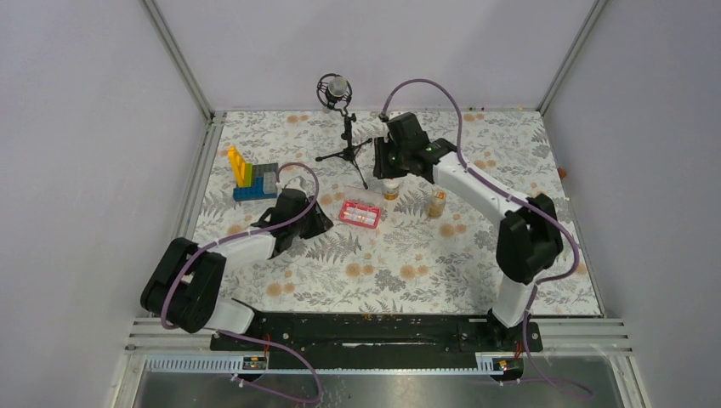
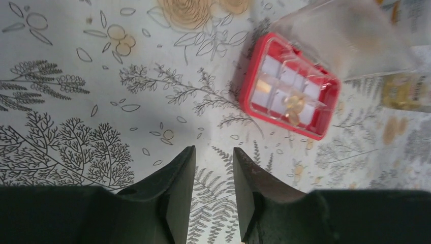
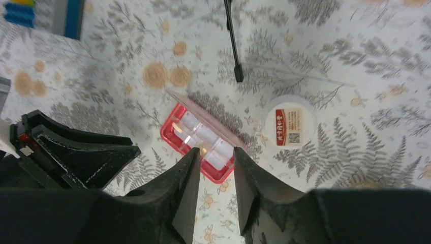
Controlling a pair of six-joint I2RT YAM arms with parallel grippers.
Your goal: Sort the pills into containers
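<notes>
Left hand (image 2: 213, 152), right hand (image 3: 217, 152): both narrow, empty. One pink box (image 2: 289, 86), a few pills (image 2: 294, 103) inside; two bottles (image 1: 436, 204).

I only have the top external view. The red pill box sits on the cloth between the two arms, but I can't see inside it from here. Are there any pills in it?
Observer: Yes. The left wrist view shows a few yellowish pills lying together in one compartment of the box.
Reviewer: Is it open or covered?
Observer: Open. Its clear lid is swung up from one long edge.
Reviewer: Is either arm carrying a pill?
Observer: No. The wrist views show the left fingers and the right fingers slightly apart, with nothing gripped between them.
</notes>
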